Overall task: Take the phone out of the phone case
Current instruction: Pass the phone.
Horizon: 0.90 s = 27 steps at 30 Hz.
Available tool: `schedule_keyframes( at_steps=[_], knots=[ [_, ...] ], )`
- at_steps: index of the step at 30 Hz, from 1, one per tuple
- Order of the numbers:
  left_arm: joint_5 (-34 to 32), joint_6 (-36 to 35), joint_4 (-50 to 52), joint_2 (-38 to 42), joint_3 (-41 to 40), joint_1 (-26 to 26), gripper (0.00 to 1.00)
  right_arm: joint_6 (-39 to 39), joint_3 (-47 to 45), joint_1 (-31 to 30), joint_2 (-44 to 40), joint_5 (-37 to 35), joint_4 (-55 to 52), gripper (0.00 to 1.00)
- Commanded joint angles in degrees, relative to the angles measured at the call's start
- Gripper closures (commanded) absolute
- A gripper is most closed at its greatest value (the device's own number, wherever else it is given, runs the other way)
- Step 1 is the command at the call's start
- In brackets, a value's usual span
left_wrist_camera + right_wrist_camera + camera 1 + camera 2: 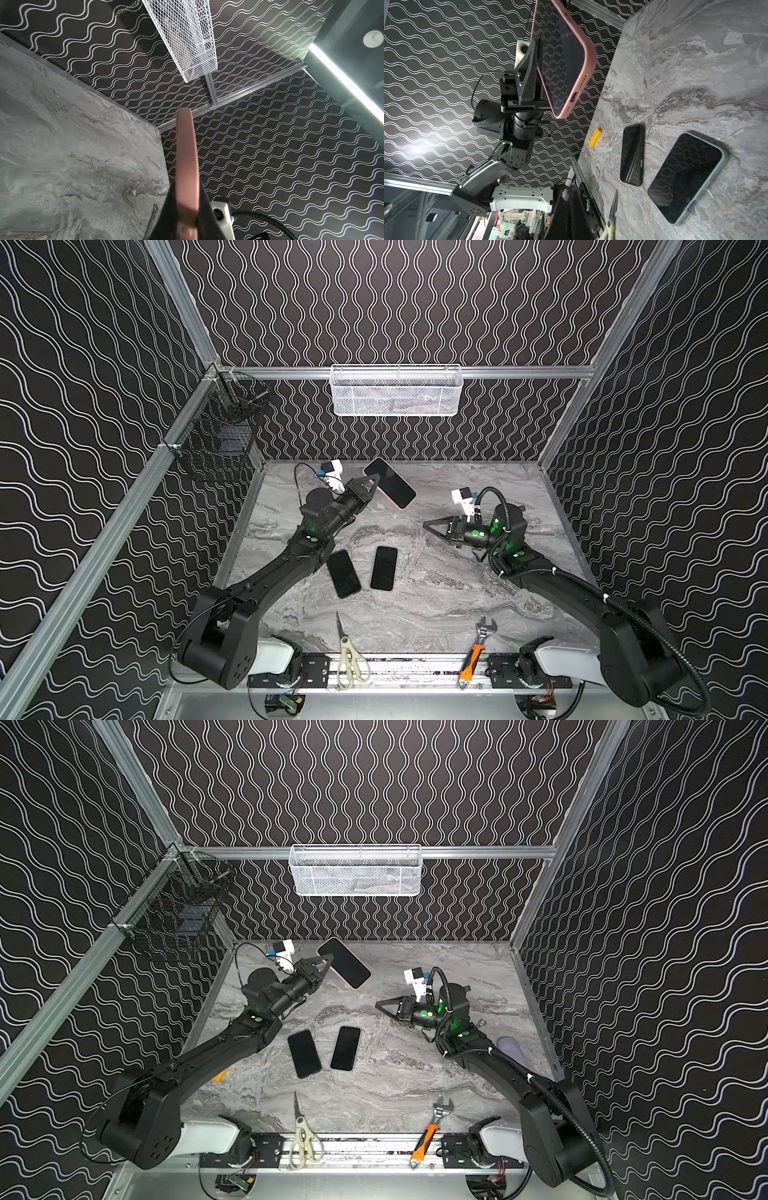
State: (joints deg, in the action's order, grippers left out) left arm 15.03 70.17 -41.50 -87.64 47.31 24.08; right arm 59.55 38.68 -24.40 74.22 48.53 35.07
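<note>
A grey marbled tabletop (457, 605) sits inside a booth of black wallpaper with white wavy lines, and the work is going on above its far part. Our left gripper (374, 479) is clamped on the phone (390, 485). It pinches one long edge through the pink phone case (589, 58), so the whole thing hangs clear of the table, reaching out past the fingertips.

In the right wrist view the pink rim wraps the screen along every side we can see, so we judge the phone not yet out. The end farthest from that camera is cut off, so we cannot be sure of the fit there.

Our right gripper (426, 526) has its jaws pressed together on nothing. It points toward the left arm. The cased phone lies ahead of its tips and a little to one side, near but with a clear gap.

The phone's long axis runs from the left gripper's hold out toward the right gripper, with the charging-port end free and turned toward it. We judge that free end to be where the right gripper must work, since it is the idle one, and it would need to open first.
</note>
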Motion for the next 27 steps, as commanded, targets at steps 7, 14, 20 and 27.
schedule_keyframes(
  at_steps=[7,14,20,27],
  knots=[
    [-2.0,2.4,-9.0,-2.0,0.1,2.4,1.0,5.3,0.3,-1.7,2.8,-0.9,11.2,0.96],
    [-2.3,3.4,-10.2,-3.2,-0.1,3.1,1.0,5.5,1.0,-2.1,3.4,-0.7,12.1,0.95],
    [-2.1,4.0,-10.6,-4.3,0.2,3.3,1.0,5.8,0.9,-2.3,3.9,-0.5,13.4,0.91],
    [-2.0,5.0,-11.6,-5.4,0.2,4.0,1.0,6.4,0.9,-2.2,4.9,-0.5,14.9,0.87]
  ],
)
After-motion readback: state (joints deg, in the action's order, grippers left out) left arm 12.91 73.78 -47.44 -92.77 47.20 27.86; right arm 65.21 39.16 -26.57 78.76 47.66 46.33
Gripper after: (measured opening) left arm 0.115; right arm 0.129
